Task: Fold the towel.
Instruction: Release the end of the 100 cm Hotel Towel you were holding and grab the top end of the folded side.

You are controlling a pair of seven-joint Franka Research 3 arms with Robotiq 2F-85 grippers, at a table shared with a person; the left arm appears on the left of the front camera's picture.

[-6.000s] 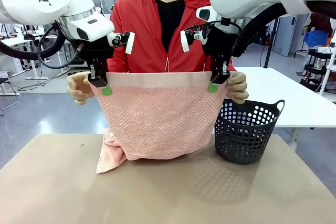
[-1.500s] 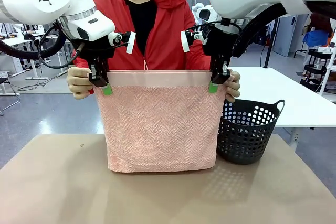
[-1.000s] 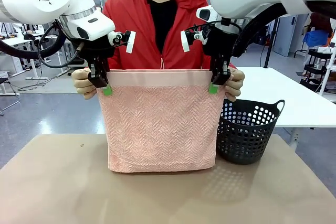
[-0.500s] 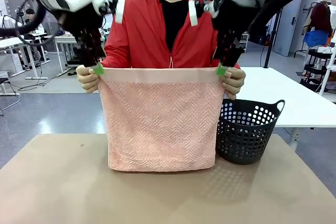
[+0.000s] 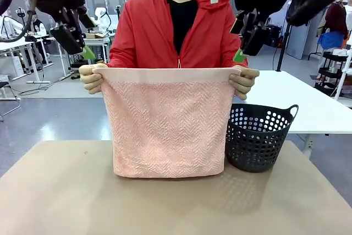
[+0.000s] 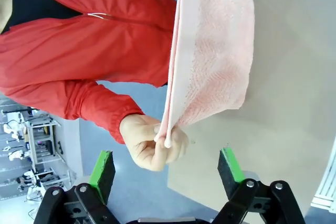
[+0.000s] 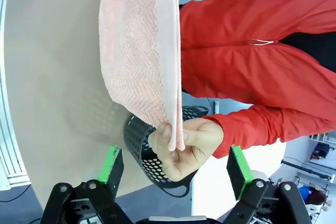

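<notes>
The pale salmon-pink towel (image 5: 168,127) hangs doubled over in front of the person, its lower edge just clear of the table. The person's hands (image 5: 92,78) pinch its two top corners. My left gripper (image 5: 82,48) is open, up and to the left of the left corner, touching nothing. In the left wrist view its green pads (image 6: 102,169) stand wide apart below the hand (image 6: 152,142) and towel (image 6: 210,51). My right gripper (image 5: 242,50) is open just above the right corner. Its pads (image 7: 111,163) are spread either side of the other hand (image 7: 184,148) and towel (image 7: 139,51).
A dark perforated basket (image 5: 257,138) stands on the tan table (image 5: 176,207) right of the towel, close to its edge, and appears in the right wrist view as the basket (image 7: 142,140) behind the hand. A white table (image 5: 308,100) lies behind at right.
Both grippers, earlier shut on the towel's top corners, have opened and risen up and outward. The person's hands now hold the corners alone. The towel hangs at about the same height.
</notes>
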